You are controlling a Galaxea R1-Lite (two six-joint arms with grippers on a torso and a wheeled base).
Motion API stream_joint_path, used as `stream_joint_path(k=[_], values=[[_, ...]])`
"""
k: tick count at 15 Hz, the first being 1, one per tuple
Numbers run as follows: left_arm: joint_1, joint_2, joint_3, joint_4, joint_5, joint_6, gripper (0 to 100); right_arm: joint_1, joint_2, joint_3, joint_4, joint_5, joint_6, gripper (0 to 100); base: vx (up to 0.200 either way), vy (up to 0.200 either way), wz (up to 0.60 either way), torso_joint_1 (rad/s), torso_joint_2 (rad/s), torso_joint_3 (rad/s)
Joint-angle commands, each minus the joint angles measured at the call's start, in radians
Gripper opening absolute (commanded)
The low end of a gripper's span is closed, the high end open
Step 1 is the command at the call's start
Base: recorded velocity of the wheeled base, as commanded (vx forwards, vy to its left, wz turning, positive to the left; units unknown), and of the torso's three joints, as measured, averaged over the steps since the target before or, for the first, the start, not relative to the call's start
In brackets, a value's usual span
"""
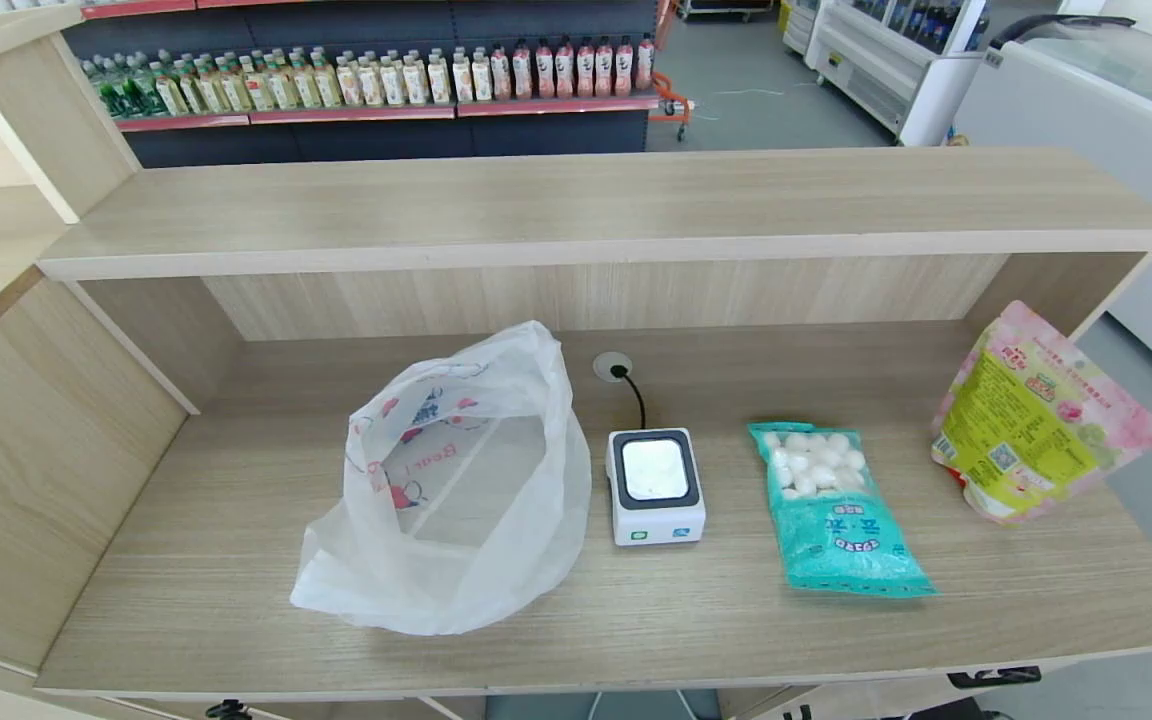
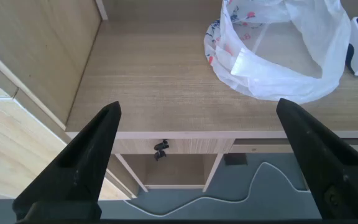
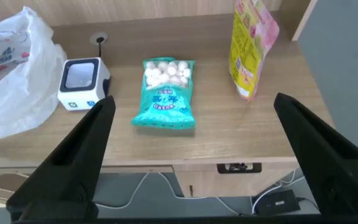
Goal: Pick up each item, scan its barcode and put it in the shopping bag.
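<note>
Since both claws are positioned short of the near edge of the worktop (image 1: pixel 186 590), nothing is grasped: the right claw (image 3: pixel 194 106) is spread wide and empty, and the left claw (image 2: pixel 199 107) likewise. The teal packet (image 1: pixel 836 510) is recorded lying flat just right of the scanner (image 1: pixel 654 485), straight ahead of the right claw, with its long axis running from the near edge toward the back wall. The pink-and-yellow pouch (image 1: pixel 1031 425) is stood upright farther right. The shopping bag (image 1: pixel 456 490) is placed left of the scanner. The right arm is judged the nearer to both items.
</note>
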Motion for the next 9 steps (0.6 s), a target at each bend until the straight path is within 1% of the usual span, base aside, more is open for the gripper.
stream_joint_path(k=[1, 4, 7, 8, 9], values=[[0.0, 0.0, 0.0, 0.0, 0.0, -0.001, 100, -0.002, 0.327, -0.163, -0.08, -0.006, 0.0, 100, 0.0, 0.0, 0.0, 0.0, 0.0, 0.0], [0.0, 0.0, 0.0, 0.0, 0.0, -0.001, 100, -0.015, 0.592, -0.316, -0.086, -0.026, -0.003, 100, 0.0, 0.0, 0.0, 0.0, 0.0, 0.0], [0.0, 0.0, 0.0, 0.0, 0.0, -0.001, 100, -0.014, 0.819, -0.405, -0.078, -0.021, -0.004, 100, 0.0, 0.0, 0.0, 0.0, 0.0, 0.0], [0.0, 0.0, 0.0, 0.0, 0.0, -0.001, 100, -0.014, 0.848, -0.419, -0.075, -0.019, -0.004, 100, 0.0, 0.0, 0.0, 0.0, 0.0, 0.0], [0.0, 0.0, 0.0, 0.0, 0.0, -0.001, 100, -0.008, 0.937, -0.465, -0.052, -0.021, -0.01, 100, 0.0, 0.0, 0.0, 0.0, 0.0, 0.0]])
